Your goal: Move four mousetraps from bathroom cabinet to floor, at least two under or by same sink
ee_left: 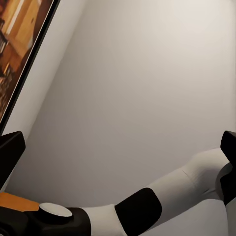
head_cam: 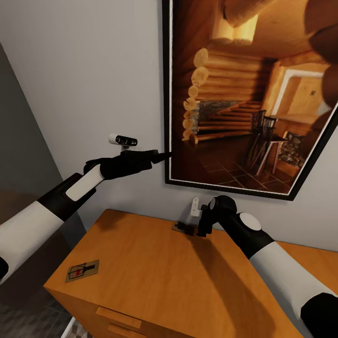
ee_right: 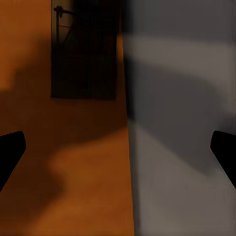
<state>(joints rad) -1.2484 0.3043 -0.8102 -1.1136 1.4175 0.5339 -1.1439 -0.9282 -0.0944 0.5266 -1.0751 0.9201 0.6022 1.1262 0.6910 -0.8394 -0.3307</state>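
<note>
Two mousetraps on the cabinet top: one mousetrap [head_cam: 82, 270] lies flat near the front left corner of the orange-brown surface [head_cam: 155, 277], red mark visible; a second mousetrap [head_cam: 182, 228] lies at the back edge against the wall, in shadow, just beside my right end effector [head_cam: 203, 231]; in the right wrist view that second trap [ee_right: 84, 54] shows dark, ahead of my fingers [ee_right: 10, 155], which stand wide apart with nothing between them.

My right end effector points down, just above the surface near the wall; my left end effector [head_cam: 157, 156] is raised well above the cabinet, held level toward the picture frame; its fingertips [ee_left: 9, 152] sit far apart in the left wrist view, empty.

Room: cabinet [head_cam: 117, 321] with a wooden bar handle at the front; grey-white wall [head_cam: 84, 70] behind; large black-framed picture [head_cam: 249, 94] of a log interior hung above the cabinet; patterned floor tiles [head_cam: 28, 321] at lower left.
</note>
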